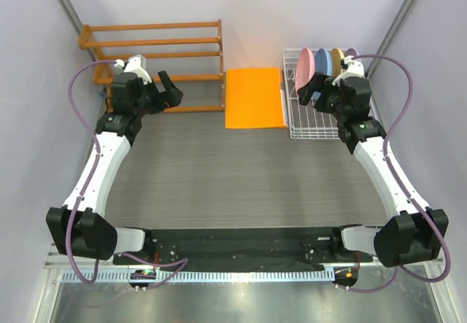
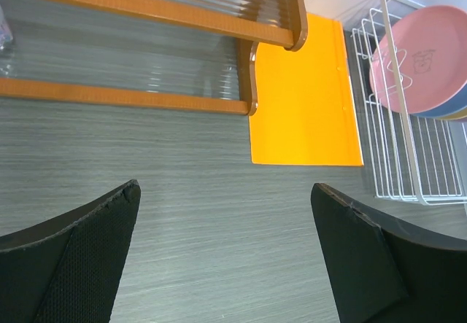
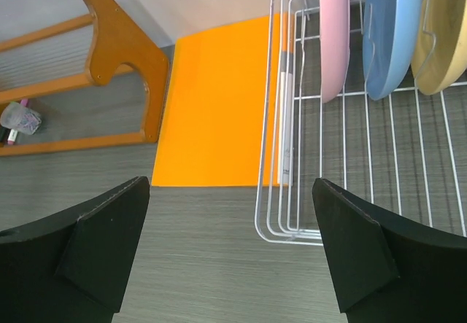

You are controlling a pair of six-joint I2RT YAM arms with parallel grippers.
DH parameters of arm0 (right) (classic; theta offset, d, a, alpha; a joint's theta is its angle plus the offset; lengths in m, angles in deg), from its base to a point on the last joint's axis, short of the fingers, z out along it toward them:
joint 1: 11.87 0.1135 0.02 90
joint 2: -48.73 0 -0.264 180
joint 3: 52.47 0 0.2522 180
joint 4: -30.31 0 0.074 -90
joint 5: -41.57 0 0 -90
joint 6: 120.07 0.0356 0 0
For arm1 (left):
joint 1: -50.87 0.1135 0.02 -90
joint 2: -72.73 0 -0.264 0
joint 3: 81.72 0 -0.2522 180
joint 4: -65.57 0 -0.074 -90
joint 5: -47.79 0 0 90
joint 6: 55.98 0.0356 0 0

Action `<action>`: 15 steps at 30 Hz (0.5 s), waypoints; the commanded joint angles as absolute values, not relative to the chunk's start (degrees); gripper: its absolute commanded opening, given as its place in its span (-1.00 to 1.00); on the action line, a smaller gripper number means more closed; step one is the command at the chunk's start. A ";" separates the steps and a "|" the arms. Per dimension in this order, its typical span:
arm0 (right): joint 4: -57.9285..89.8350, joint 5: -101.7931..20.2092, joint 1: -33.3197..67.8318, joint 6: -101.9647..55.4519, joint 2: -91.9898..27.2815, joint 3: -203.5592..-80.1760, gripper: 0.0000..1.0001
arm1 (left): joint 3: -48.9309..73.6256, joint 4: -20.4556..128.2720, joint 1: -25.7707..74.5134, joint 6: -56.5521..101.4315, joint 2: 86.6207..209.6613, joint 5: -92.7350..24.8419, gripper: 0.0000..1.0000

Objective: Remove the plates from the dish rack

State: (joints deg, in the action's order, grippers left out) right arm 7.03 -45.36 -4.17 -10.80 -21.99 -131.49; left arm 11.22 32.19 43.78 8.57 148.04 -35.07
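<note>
The white wire dish rack point(image 1: 293, 129) stands at the back right. Four plates stand upright in it: pink point(image 1: 304, 69), light blue point(image 1: 321, 62), pale yellow point(image 1: 336, 57) and lavender point(image 1: 351, 52). My right gripper point(image 1: 315, 95) is open and empty, hovering over the rack's near left corner in front of the pink plate. In the right wrist view its jaws point(image 3: 230, 221) straddle the rack's corner point(image 3: 288, 224), below the pink point(image 3: 334, 39), blue point(image 3: 390, 35) and yellow point(image 3: 445, 31) plates. My left gripper point(image 1: 172, 90) is open and empty above the table point(image 2: 226, 213).
An orange flat mat point(image 1: 254, 97) lies just left of the rack. An orange wooden slatted shelf point(image 1: 153, 42) stands at the back left, close to my left gripper. A small clear object point(image 3: 20, 119) lies under the shelf. Grey walls close in both sides.
</note>
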 commanded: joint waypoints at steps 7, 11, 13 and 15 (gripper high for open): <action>14.01 -52.72 -5.45 -5.71 -27.72 -134.60 0.97 | 6.39 31.95 44.19 5.46 152.80 -31.84 0.99; 6.11 -56.25 -5.37 -11.34 -38.61 -147.94 0.99 | 6.29 32.73 44.19 3.96 155.44 -30.26 0.99; 1.62 -58.18 -5.28 -14.14 -45.38 -156.55 1.00 | 9.00 35.53 43.84 3.26 155.18 -29.46 0.99; -1.45 -61.25 -5.28 -15.39 -51.34 -164.10 0.99 | 10.94 39.14 43.14 2.91 154.65 -32.61 0.99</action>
